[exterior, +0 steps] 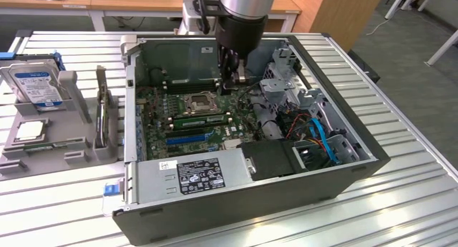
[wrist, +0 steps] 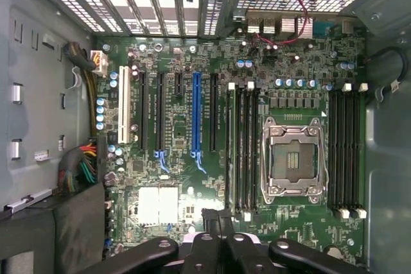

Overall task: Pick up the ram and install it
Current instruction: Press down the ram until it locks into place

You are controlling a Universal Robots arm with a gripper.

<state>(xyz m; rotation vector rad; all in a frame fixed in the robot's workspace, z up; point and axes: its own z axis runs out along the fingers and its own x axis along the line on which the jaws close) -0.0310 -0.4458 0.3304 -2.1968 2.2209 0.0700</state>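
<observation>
My gripper (exterior: pixel 229 88) hangs inside the open computer case (exterior: pixel 344 166), over the motherboard (wrist: pixel 180 158) and just past the empty CPU socket (exterior: pixel 201 102). Its fingers are shut, and the black fingertips (wrist: pixel 215 219) meet with nothing between them. They are near one end of the memory slots (wrist: pixel 242 149) beside the socket. A thin green strip that looks like the ram (exterior: pixel 34 147) lies low in the grey holder outside the case, at the exterior view's left. A stick sits in the slots near the socket (exterior: pixel 200 120).
The grey holder (exterior: pixel 72 150) also carries a hard drive (exterior: pixel 36 86), a square silver chip (exterior: pixel 29 130) and an upright card (exterior: pixel 102 115). Inside the case are the power supply (exterior: pixel 200 174), a drive cage with blue and red cables (exterior: pixel 315 132) and more memory slots (wrist: pixel 347 149).
</observation>
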